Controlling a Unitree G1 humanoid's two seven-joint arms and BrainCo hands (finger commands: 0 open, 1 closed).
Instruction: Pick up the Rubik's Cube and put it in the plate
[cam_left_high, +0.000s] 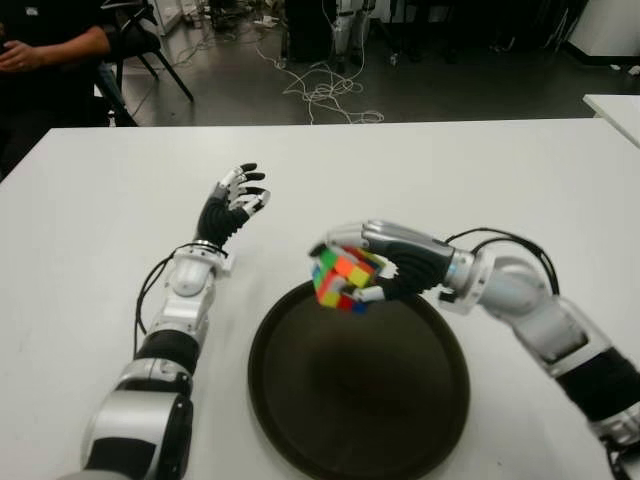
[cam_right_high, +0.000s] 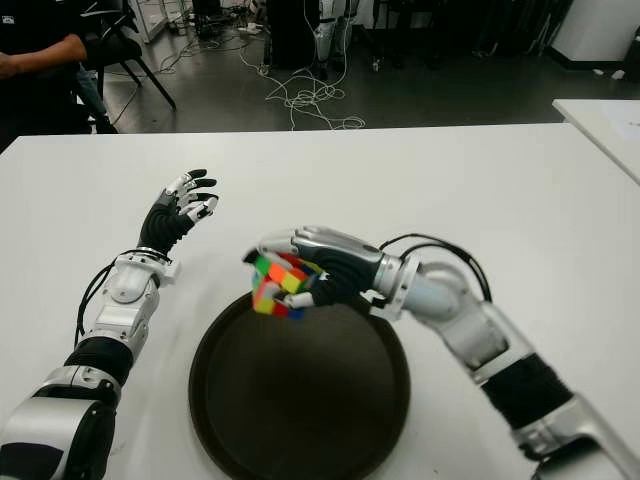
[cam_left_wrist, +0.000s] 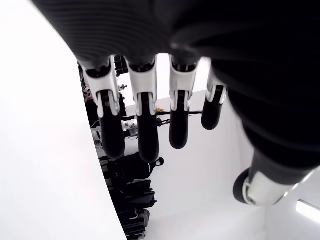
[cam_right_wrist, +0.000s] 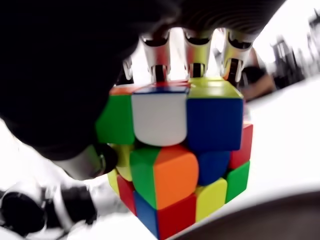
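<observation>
1. Left eye view: the right robot hand (cam_left_high: 375, 262) is clamped on the Rubik's Cube (cam_left_high: 342, 278), holding it above the far left rim of the dark round plate (cam_left_high: 360, 400). The cube is tilted, one corner pointing down toward the plate; being a cube, it has no long axis. The left robot hand (cam_left_high: 232, 208) shows over the white tabletop (cam_left_high: 420, 170), left of and farther off than the plate, fingers spread and holding nothing. The near edge of the plate runs out of the picture at the bottom.
2. Right eye view: the same scene, with the Rubik's Cube (cam_right_high: 280, 284) held over the far left rim. A seated person's arm (cam_right_high: 35, 52) shows at the far left beyond the tabletop, cut off by the picture edge, and cables (cam_right_high: 305, 100) lie on the floor behind.
3. Left wrist view: four straight fingers (cam_left_wrist: 146, 125) of the left robot hand, apart from one another and empty. The thumb shows at the lower right.
4. Right wrist view: the cube fills the picture, fingers (cam_right_wrist: 199, 55) hooked over its top edge and the thumb pressed on its side. Here its blue, white, orange and green facelets are plain, which the eye views show only small. The plate rim shows as a dark band below; whether the cube touches it cannot be told.
</observation>
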